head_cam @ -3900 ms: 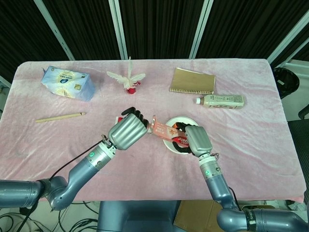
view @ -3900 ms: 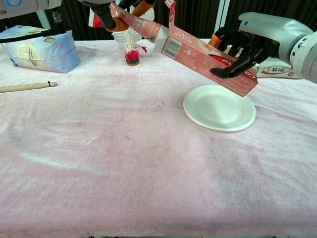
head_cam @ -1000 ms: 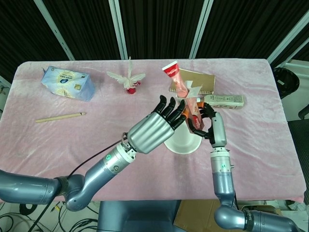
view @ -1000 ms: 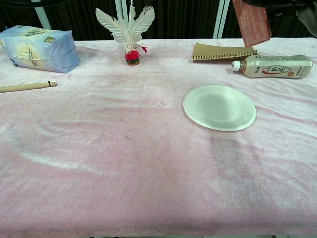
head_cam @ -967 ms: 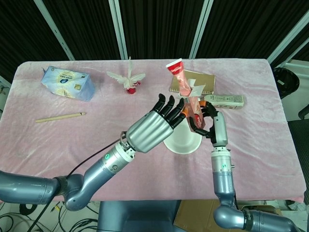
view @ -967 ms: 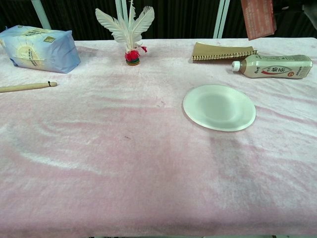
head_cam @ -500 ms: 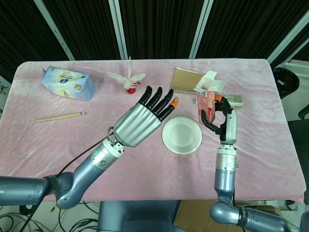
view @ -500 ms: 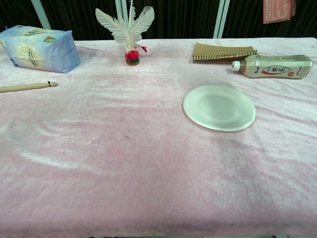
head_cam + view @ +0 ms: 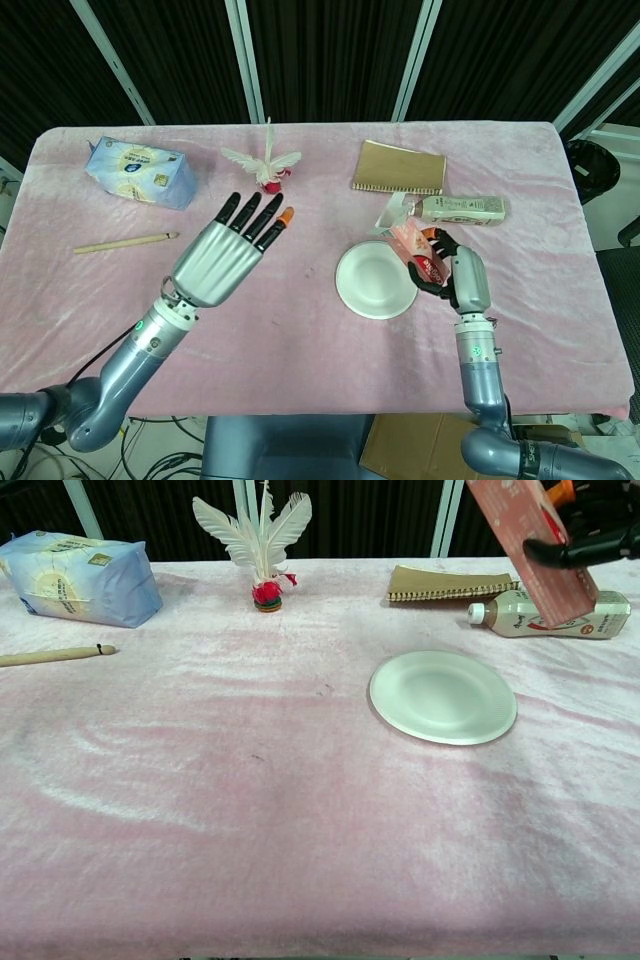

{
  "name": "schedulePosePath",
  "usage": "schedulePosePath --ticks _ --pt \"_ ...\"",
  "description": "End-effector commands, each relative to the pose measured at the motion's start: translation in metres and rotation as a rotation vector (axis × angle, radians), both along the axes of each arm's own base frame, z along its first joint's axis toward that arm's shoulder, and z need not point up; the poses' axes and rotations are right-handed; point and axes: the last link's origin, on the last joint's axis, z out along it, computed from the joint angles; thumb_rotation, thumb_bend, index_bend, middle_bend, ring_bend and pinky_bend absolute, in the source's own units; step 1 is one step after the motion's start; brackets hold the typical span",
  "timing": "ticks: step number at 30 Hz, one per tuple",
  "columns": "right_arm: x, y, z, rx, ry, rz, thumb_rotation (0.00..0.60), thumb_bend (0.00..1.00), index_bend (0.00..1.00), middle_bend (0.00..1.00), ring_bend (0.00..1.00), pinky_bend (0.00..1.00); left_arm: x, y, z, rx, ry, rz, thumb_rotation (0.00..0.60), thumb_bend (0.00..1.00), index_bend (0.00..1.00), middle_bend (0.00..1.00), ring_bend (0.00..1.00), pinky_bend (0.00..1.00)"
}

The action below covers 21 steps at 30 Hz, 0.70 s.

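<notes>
The worktop [image 9: 130, 300] is covered by a pink cloth. Above its left half the left hand [image 9: 222, 258] hangs flat, fingers spread, holding nothing. The right hand [image 9: 455, 275] grips a red carton [image 9: 528, 542], tilted, in the air just right of the white plate [image 9: 443, 696] and in front of the bottle [image 9: 458, 209]. The carton's torn-open top points toward the notebook [image 9: 398, 167].

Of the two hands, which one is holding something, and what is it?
The right hand, next to the white plate. Its fingers grip a tilted red carton, while the left hand is raised with straight, spread fingers and holds nothing.
</notes>
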Motion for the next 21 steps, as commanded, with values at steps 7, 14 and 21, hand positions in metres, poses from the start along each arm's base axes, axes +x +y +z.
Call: schedulePosePath --ticks 7,14,21 --pt "-0.019 0.007 -0.031 0.135 0.232 -0.023 0.600 0.40 0.44 0.42 0.42 0.48 -0.069 -0.014 0.022 -0.023 -0.067 0.125 0.600 0.03 0.13 0.13 0.18 0.28" --pt "-0.029 0.012 -0.055 0.185 0.343 -0.026 0.600 0.40 0.44 0.42 0.40 0.46 -0.117 -0.028 0.037 -0.039 -0.111 0.197 0.600 0.03 0.13 0.13 0.18 0.27" --pt "-0.029 0.016 -0.077 0.205 0.402 -0.020 0.600 0.37 0.42 0.37 0.35 0.37 -0.151 -0.035 0.045 -0.045 -0.115 0.261 0.600 0.03 0.13 0.13 0.16 0.26"
